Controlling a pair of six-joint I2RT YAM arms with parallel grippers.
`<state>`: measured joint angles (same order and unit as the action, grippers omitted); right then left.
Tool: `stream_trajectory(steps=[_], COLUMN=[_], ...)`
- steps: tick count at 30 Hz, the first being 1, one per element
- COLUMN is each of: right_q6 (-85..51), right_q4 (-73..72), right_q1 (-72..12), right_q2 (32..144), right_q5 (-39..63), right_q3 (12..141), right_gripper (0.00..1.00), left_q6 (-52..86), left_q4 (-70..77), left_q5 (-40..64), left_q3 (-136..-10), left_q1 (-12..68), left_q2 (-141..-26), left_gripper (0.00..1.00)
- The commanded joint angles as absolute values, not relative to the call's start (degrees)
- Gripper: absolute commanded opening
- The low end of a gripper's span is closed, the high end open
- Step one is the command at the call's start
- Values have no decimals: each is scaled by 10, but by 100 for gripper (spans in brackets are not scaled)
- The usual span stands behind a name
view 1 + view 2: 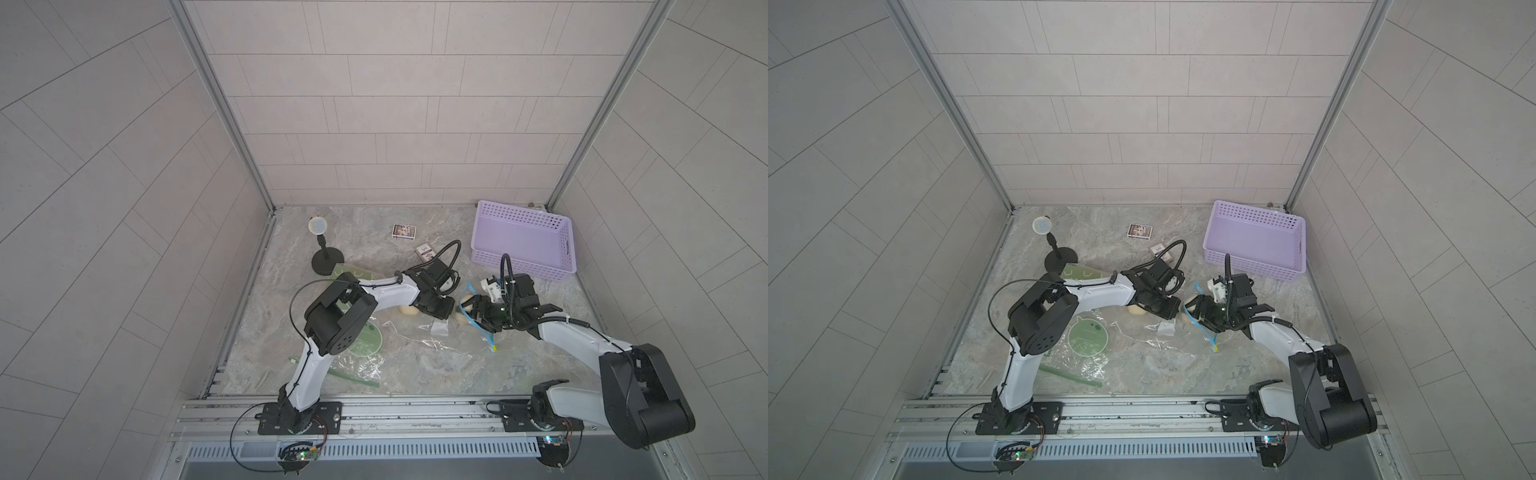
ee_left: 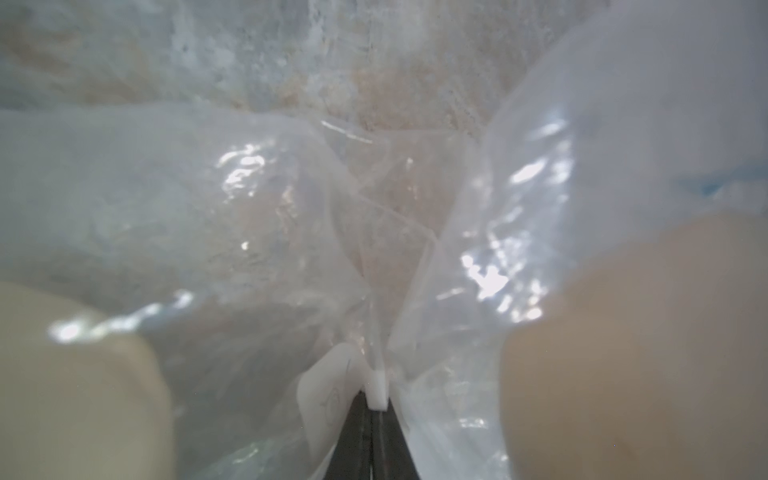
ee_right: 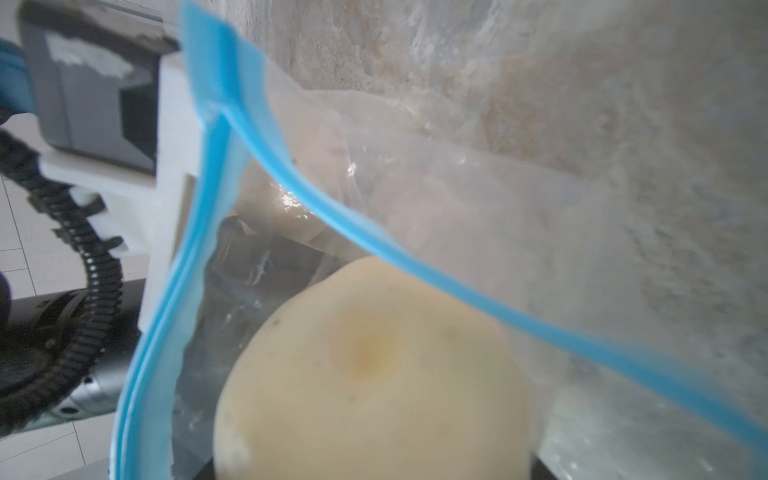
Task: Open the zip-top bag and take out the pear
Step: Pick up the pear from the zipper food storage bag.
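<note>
1. Inside the zip-top bag (image 3: pixel 540 199), the pear (image 3: pixel 370 374) lies between the jaws of the right hand (image 1: pixel 473 309); grip I cannot tell.
2. The left hand (image 2: pixel 376 409), clamped on bag film, should anchor.
3. Draw straight past the blue zip (image 3: pixel 415 266).

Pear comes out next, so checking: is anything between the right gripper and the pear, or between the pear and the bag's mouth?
Nothing visible separates the right gripper from the pear, which lies bare at its jaws. The zip-top bag is open; only its blue zip strip crosses the pear's far edge, so it might snag.
</note>
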<state>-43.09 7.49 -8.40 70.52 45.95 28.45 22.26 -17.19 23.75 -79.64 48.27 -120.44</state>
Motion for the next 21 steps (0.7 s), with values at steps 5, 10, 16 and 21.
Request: stream_trajectory(steps=[5,10,16,21], right_q6=[-383,-380,-371,-365], right_q4=[195,199,203,228], right_q1=[-50,-48,-47,-45], right_q2=[650,633,637,607], right_q5=[475,476,477,470], right_q3=[261,243,229,223], right_gripper=[68,71,67,71], left_q6=[222,225,227,228], left_q4=[-238,-233,-232,-230], left_q5=[172,174,173,172], left_q3=[-761,-759,-757,-755], left_q1=[463,463,464,464], left_q2=[-1227,-1223,-1217,-1214], left_gripper=[6,6,6,7])
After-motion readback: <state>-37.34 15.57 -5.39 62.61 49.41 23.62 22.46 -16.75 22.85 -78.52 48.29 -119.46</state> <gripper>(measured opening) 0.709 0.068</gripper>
